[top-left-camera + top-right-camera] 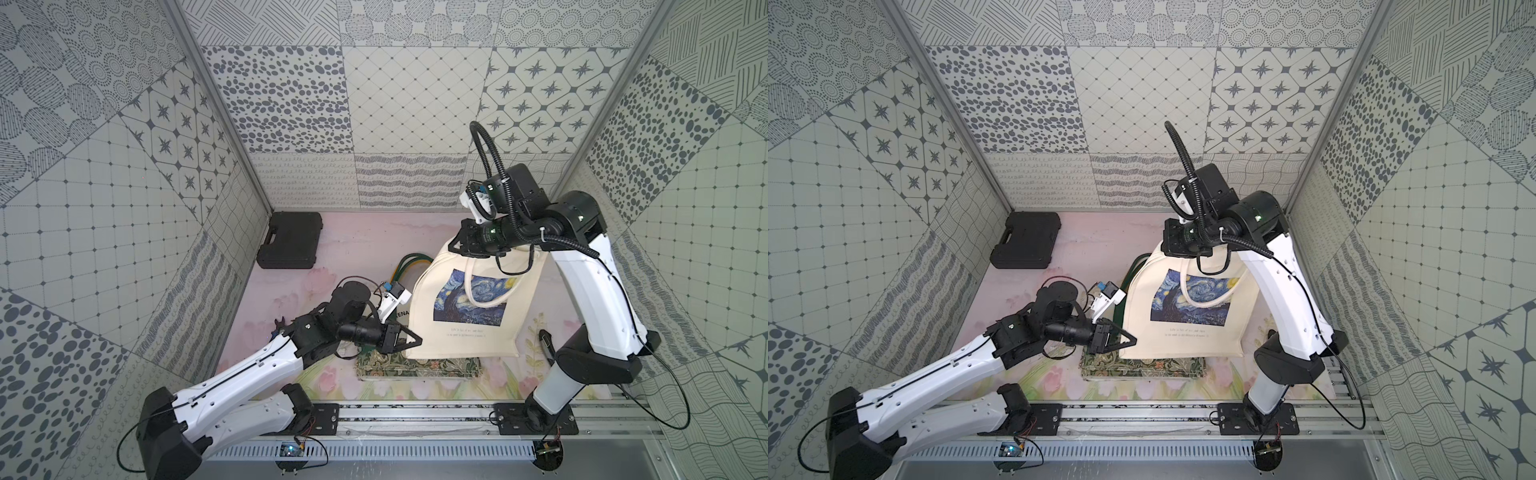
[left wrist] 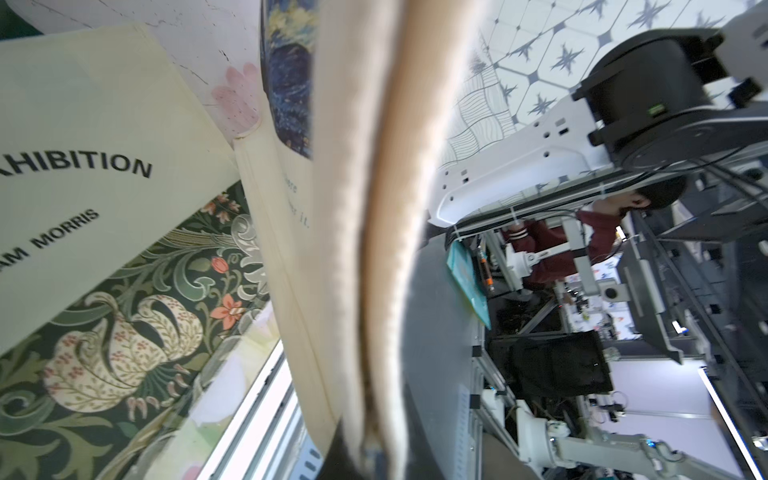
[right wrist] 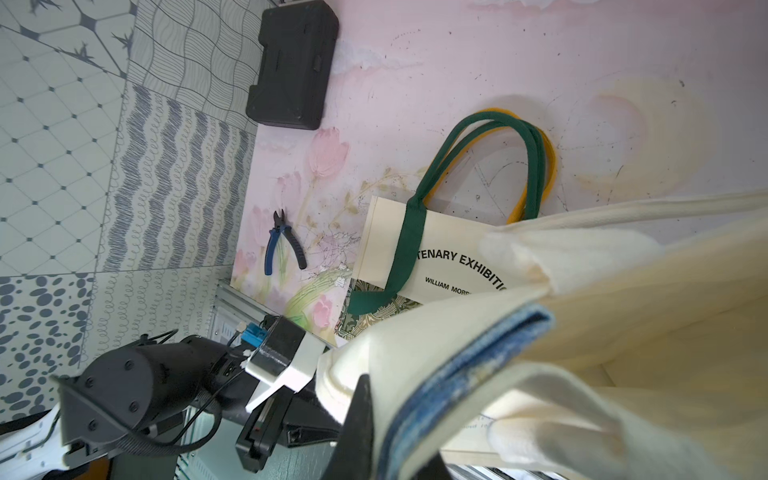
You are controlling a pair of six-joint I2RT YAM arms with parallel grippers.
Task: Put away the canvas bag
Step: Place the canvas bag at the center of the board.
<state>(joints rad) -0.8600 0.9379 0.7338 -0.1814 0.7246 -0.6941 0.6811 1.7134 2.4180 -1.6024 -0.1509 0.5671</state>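
Cream canvas bag [image 1: 457, 332]; limp, rectangular

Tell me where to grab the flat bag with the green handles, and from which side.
Best guess: the green handle loop, pinched from above at its arch. The exhibition bag lies flat, its body partly hidden by the held-up Starry Night bag; the loop lies free on the table.

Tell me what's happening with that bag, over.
Right gripper shut on cream canvas bag with starry print, top edge. Left gripper shut on its side edge. Floral green-handled tote beneath.
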